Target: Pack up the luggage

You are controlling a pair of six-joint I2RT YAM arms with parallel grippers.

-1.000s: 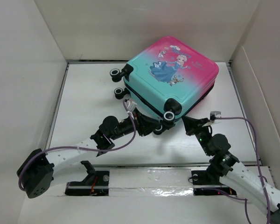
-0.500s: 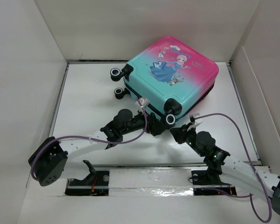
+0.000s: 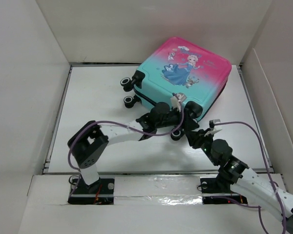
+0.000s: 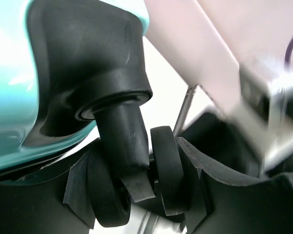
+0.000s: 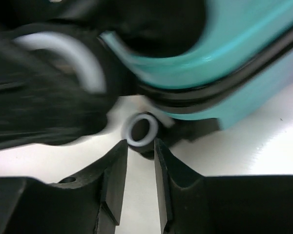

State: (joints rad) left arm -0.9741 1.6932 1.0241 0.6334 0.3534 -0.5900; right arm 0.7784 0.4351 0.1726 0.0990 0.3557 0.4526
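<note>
White table (image 3: 97, 97), white walls (image 3: 151, 24) round (boxed cell). luggage (image 3: 185, 73) upper right. left gripper (image 4: 139, 165) astride caster wheel (image 4: 164, 168), grip: cannot tell; right gripper (image 5: 140, 144) slightly parted, empty.

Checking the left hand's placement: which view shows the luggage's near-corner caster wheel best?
Left wrist: the caster wheel fills the frame, between the fingers of the left hand. Top external shows it small, half under the arms; right wrist, only a blurred ring, perhaps the same wheel.

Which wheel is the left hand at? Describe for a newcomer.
Find the pink-and-teal luggage at the table's back. Two wheels jut from its left side, untouched. The wheel meant sits at its near corner, a black twin caster between the left hand's fingers.
</note>
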